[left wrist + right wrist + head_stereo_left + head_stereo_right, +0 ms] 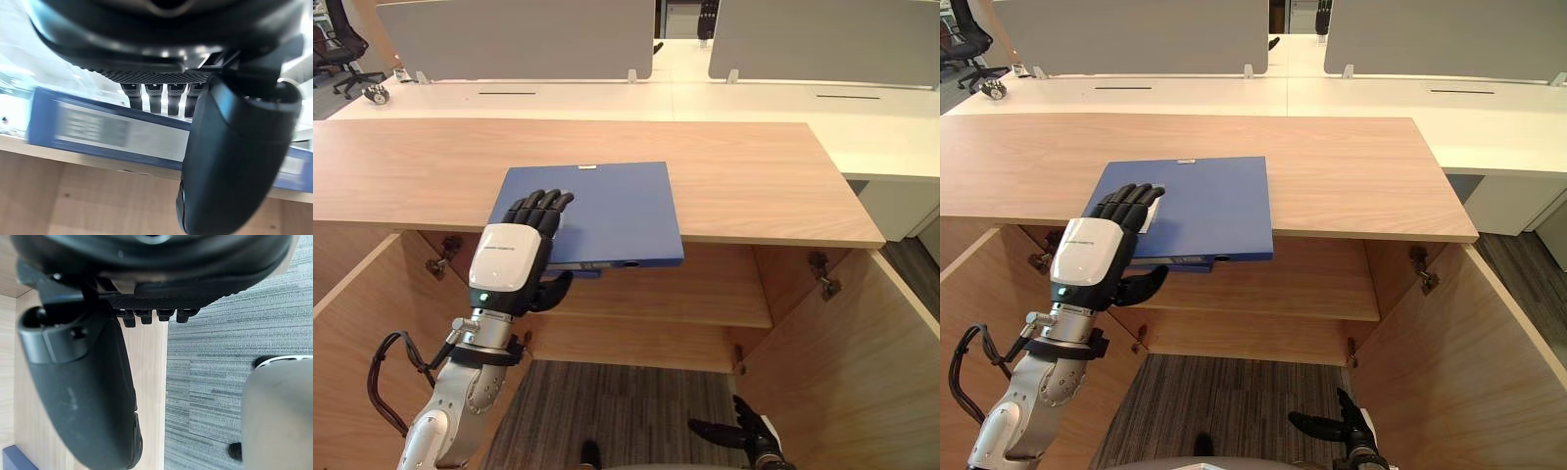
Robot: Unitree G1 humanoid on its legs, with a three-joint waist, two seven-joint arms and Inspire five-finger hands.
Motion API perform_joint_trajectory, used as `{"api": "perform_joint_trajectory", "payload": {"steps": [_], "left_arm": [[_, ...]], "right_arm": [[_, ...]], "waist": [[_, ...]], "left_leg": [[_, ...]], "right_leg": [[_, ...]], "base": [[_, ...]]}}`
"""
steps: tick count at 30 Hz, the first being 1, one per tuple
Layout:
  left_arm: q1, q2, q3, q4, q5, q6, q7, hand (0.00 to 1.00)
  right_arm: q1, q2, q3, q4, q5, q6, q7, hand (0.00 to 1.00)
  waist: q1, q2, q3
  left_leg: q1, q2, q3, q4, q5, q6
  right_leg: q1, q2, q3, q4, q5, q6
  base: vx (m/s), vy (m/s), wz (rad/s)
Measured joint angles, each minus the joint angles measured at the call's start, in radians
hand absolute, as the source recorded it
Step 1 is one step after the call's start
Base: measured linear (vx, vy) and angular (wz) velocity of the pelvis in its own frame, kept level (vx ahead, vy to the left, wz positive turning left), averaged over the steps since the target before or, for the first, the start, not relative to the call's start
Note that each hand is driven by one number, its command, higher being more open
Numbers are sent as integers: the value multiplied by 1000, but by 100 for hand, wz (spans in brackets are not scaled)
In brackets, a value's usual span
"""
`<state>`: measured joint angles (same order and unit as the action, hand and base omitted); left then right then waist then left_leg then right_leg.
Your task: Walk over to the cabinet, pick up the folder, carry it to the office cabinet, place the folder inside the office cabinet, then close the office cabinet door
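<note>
A blue folder lies flat on the wooden cabinet top, its spine jutting a little over the front edge. My left hand is at the folder's near left corner, fingers lying on its cover and thumb tucked below the overhanging spine, not yet pinching it. The left wrist view has the folder's labelled spine running just under the fingers. Down low in front of the cabinet, my right hand hangs over the carpet with relaxed fingers, holding nothing.
Both cabinet doors stand open, left door and right door, flanking an inner shelf. White desks with grey dividers stand behind the cabinet. An office chair is at the far left.
</note>
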<state>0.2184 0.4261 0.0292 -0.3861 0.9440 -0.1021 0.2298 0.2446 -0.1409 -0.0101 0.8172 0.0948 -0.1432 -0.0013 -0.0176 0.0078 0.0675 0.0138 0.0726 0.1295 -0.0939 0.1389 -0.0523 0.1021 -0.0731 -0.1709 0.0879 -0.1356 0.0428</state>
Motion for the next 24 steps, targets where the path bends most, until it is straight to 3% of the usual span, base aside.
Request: {"api": "perform_joint_trajectory", "payload": {"steps": [9, 13, 16, 21, 24], "left_arm": [[-20, -24, 55, -74, -23, -42, 34, 0], [-4, -55, 53, -133, -68, -55, 21, 0], [35, -103, 20, -216, -204, -92, -4, 0], [81, -156, -75, -293, -599, -204, -66, 0], [92, -175, -78, -301, -802, -210, -98, 0]], "right_arm": [[3, 14, -16, -64, 1, 7, 2, 100], [23, 35, -23, -248, 3, 6, -3, 100], [43, 59, -6, -413, 32, -8, 2, 100], [47, 90, 55, -720, 82, -15, 21, 100], [48, 91, 59, -914, 120, -38, 32, 100]], "waist": [[-4, -8, -5], [-12, -9, -5], [-12, -14, -1], [-21, -21, 3], [-26, -24, 14]], "left_leg": [[1, 3, 10, 0, -3, -4], [-1, 3, 16, 0, -3, -3], [-3, 2, 25, 0, -5, -1], [-2, 4, 55, 2, -9, 1], [2, 4, 66, 5, -11, 1]], "right_leg": [[-2, 3, 8, -6, 5, 0], [-2, 3, 14, -19, 16, 1], [-6, 2, 24, -27, 23, 2], [-20, 2, 53, -30, 32, 4], [-20, 2, 64, -36, 39, 5]], "base": [[-3, -8, -3], [-24, 2, -5], [-25, 11, -10], [-14, 10, -16], [0, 7, -13]]}}
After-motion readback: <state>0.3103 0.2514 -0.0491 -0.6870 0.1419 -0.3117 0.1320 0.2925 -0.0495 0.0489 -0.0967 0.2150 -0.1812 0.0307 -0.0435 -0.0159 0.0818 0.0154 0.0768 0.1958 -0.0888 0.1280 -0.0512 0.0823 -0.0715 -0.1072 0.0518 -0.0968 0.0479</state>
